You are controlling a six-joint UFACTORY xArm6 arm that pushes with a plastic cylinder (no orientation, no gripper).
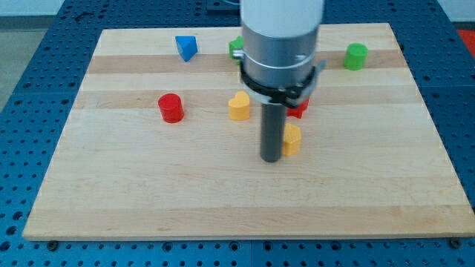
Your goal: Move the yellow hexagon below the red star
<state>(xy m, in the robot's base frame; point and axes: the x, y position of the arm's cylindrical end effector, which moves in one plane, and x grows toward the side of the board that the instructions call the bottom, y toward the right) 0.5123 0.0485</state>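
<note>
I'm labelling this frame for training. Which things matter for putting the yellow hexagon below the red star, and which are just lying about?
For the job: yellow hexagon, red star mostly hidden behind the arm, my tip just left of the hexagon.

Lying about: yellow block, red cylinder, blue block, green cylinder, green block.

surface: pale wooden board [223,200], lengthwise grain, lighter and darker strips | base: blue perforated metal plate [30,59] with regular rows of holes, visible on every side of board | light: even, bright, soft shadows only | walls, windows: out of view | floor: a bit of grey at top left corner
</note>
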